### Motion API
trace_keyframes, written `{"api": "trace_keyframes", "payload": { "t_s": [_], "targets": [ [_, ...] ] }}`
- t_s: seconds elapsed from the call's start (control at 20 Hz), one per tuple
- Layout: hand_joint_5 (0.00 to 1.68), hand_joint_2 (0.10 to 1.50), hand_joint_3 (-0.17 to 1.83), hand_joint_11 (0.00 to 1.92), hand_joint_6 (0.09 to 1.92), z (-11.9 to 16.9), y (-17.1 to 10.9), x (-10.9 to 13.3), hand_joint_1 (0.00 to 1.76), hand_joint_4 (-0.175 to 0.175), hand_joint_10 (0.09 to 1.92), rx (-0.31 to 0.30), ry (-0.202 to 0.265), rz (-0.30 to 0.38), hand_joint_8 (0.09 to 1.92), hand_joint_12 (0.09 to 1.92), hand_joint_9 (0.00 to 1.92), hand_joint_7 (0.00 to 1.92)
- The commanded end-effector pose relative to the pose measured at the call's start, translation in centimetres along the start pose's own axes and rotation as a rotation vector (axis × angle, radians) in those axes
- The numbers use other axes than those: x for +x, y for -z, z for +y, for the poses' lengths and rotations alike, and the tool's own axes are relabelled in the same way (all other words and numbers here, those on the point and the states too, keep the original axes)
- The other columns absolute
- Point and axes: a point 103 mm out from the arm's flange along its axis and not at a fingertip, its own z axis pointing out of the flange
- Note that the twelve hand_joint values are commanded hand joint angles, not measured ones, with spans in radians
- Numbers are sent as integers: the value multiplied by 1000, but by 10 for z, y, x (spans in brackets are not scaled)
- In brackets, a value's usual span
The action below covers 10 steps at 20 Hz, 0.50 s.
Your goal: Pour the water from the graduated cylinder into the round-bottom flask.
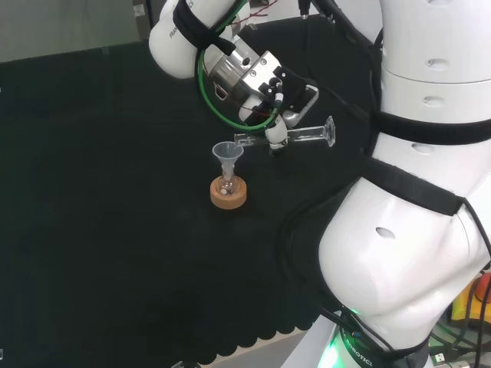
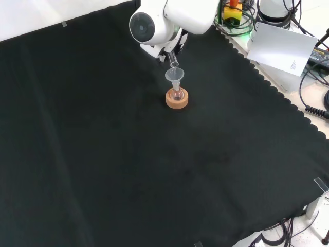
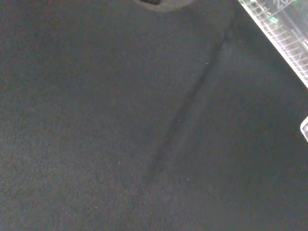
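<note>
Evidently mid-pour: the hand (image 1: pixel 278 126) grasps the graduated cylinder (image 1: pixel 295 137) tipped level, mouth over the funnel (image 1: pixel 227 153) in the round-bottom flask (image 1: pixel 226 185); righting remains.

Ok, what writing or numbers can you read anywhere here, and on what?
Cylinder: scale lines and a figure, too blurred to read.
White sheet: one short line of print, too small to read.
Arm link: lettering, partly under a black strap, not readable.
</note>
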Motion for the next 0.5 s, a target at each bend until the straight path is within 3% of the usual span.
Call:
{"api": "trace_keyframes", "payload": {
  "t_s": [0.05,0.5],
  "targets": [
    [1023,1088,1,1255,930,-2,3,0,1270,-175,87,3,-10,-17,913,730,1466,1055],
    [1020,1089,1,1254,935,-3,9,-1,1269,-175,87,8,-28,-44,918,729,1467,1052]
  ]
}}
